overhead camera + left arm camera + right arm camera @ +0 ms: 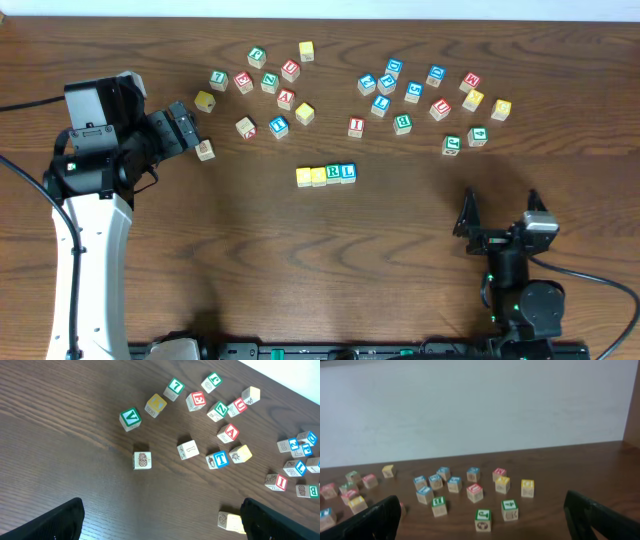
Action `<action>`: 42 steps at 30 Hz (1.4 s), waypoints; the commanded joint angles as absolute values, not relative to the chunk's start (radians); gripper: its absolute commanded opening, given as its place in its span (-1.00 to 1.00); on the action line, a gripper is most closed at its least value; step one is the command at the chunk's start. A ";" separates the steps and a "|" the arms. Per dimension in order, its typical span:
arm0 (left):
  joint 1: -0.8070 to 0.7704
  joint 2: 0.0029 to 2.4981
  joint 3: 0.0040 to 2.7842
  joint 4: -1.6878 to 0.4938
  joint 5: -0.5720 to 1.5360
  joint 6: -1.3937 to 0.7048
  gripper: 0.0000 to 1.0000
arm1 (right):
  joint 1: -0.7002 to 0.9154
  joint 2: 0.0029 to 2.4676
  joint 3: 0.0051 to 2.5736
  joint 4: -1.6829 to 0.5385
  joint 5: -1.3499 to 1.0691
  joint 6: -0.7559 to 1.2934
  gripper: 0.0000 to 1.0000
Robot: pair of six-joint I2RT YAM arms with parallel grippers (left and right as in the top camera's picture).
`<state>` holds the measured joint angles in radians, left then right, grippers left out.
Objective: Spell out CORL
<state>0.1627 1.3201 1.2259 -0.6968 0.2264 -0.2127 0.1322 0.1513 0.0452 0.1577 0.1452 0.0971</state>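
Wooden CORL cubes [326, 174] sit touching in one row, so the spelling looks finished, while left gripper [190, 128] and right gripper [500, 212] gape empty.

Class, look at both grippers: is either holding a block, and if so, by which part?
Nothing is held. The left gripper and right gripper both stand open and empty; the block row lies apart from both.
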 commanded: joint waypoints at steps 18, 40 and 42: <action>0.168 1.313 1.250 -0.696 0.217 -0.218 0.96 | 0.127 0.005 0.006 -0.069 0.083 0.088 0.98; 0.168 1.313 1.250 -0.696 0.217 -0.218 0.96 | 0.127 0.006 0.006 -0.068 0.076 0.088 0.98; 0.168 1.313 1.250 -0.696 0.217 -0.218 0.96 | 0.127 0.006 0.006 -0.068 0.076 0.088 0.99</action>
